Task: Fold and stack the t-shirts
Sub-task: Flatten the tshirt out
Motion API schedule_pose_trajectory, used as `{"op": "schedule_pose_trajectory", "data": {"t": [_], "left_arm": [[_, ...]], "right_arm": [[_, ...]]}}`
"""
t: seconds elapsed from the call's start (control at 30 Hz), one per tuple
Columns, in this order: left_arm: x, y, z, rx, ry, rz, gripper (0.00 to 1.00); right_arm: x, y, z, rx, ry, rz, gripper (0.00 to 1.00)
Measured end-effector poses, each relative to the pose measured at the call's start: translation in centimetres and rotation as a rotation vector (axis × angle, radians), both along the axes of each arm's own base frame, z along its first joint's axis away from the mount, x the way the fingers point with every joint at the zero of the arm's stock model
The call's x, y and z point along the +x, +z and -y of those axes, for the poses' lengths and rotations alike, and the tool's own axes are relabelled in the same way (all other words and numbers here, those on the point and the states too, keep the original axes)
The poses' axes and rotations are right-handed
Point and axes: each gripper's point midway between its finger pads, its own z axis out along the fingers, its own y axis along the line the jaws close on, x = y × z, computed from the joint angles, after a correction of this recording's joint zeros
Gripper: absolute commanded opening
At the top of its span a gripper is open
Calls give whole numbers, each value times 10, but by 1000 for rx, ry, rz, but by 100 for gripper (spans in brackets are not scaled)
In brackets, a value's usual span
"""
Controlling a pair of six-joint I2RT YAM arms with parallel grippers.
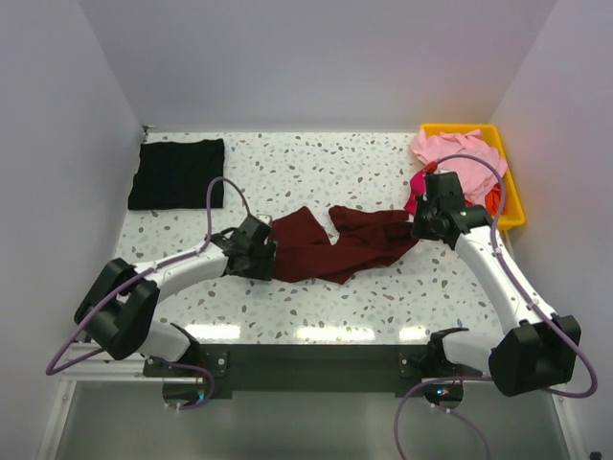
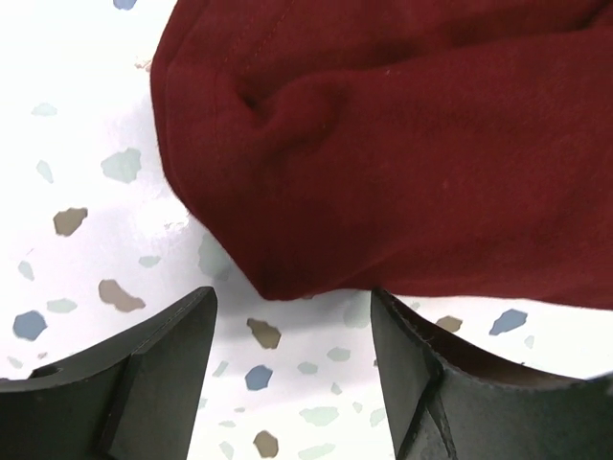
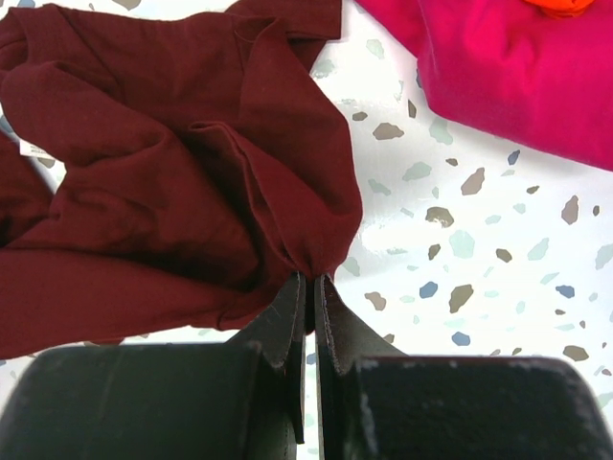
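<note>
A dark maroon t-shirt [image 1: 330, 246] lies crumpled across the middle of the table. My right gripper [image 3: 312, 280] is shut on its right edge, the cloth [image 3: 172, 182] bunched between the fingertips. My left gripper [image 2: 292, 307] is open at the shirt's left end [image 2: 383, 153], its fingers just short of the hem, with bare table between them. A folded black t-shirt [image 1: 178, 172] lies at the far left. A light pink t-shirt [image 1: 458, 156], a magenta one [image 1: 418, 190] and an orange one [image 1: 492, 200] lie in and over the bin. The magenta shirt [image 3: 517, 67] also shows in the right wrist view.
A yellow plastic bin [image 1: 508, 187] stands at the far right corner. White walls close in the table on the left, back and right. The speckled tabletop [image 1: 316, 163] runs between the black shirt and the bin.
</note>
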Motion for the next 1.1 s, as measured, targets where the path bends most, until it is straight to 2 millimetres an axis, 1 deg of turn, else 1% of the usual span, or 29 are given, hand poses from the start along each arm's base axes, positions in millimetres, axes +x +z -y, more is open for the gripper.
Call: {"op": "schedule_pose_trajectory", "data": {"t": [0.1,0.17,0.2,0.27,0.3,0.33,0.4,0.5,0.57,0.73,0.83,0.87,0.9,0.93,0.97,1.07,1.1], "left_arm": [[5,-1,5,-28,2,29,70],[9,-2,8,-45,5,50,64],[11,-2,9,-54,9,61,51],[15,-2,11,-70,22,80,33],[16,-1,12,-73,25,87,15],[17,0,11,-75,30,95,9],[20,8,11,-81,33,124,0],[20,27,7,-95,39,172,0],[19,47,4,-114,45,215,0],[9,105,-3,-193,48,319,0],[0,131,-7,-225,44,343,0],[-4,137,-8,-235,42,343,1],[-9,141,-9,-245,42,338,6],[-14,144,-10,-255,42,330,8],[-19,145,-11,-264,40,319,13],[-33,146,-12,-299,35,289,21],[-37,147,-11,-316,29,287,27]], "right_arm": [[-3,-3,1,-2,0,-6,0],[-6,-3,1,-2,0,-6,0],[-6,-3,1,-2,2,-5,0],[-8,-1,2,-2,4,2,0],[-9,2,2,0,5,11,0],[-10,4,2,1,8,20,0],[-13,11,3,3,12,42,0],[-23,22,5,2,22,64,0],[-32,32,6,3,35,77,0],[-52,73,5,26,76,153,0],[-66,91,3,48,94,189,0],[-70,94,3,55,99,193,0],[-76,96,2,63,105,200,0],[-81,97,2,71,112,201,0],[-86,98,1,80,119,198,0],[-98,97,0,91,126,188,0],[-100,97,1,92,125,186,0]]}}
